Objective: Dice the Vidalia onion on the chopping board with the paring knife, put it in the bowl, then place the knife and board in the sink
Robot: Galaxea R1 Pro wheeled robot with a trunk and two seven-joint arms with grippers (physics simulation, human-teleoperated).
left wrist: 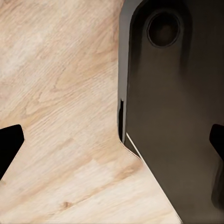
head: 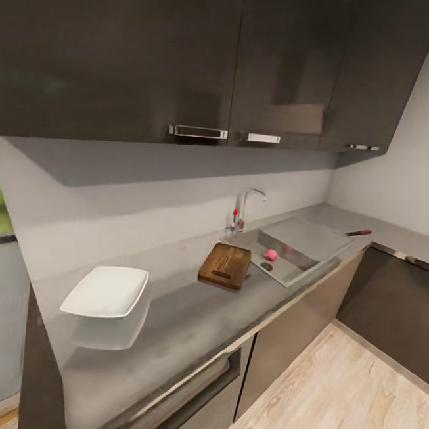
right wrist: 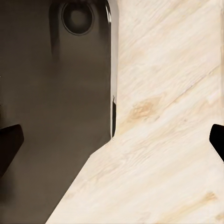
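Left claw (left wrist: 112, 144) and right claw (right wrist: 112, 142): both spread wide, empty, over wood floor (left wrist: 60, 93). Head view: onion (head: 271, 254) in sink (head: 290, 252); board (head: 225, 266) at its 9 o'clock; knife (head: 358, 233) at 2; bowl (head: 106, 291) near the bench (head: 184, 317) end.

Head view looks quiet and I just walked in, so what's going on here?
Nothing is being handled yet. The robot faces the countertop. The onion lies in the sink, the chopping board beside it, the bowl nearer the camera, and the paring knife beyond the sink. The left gripper and right gripper are open, pointing at the floor.
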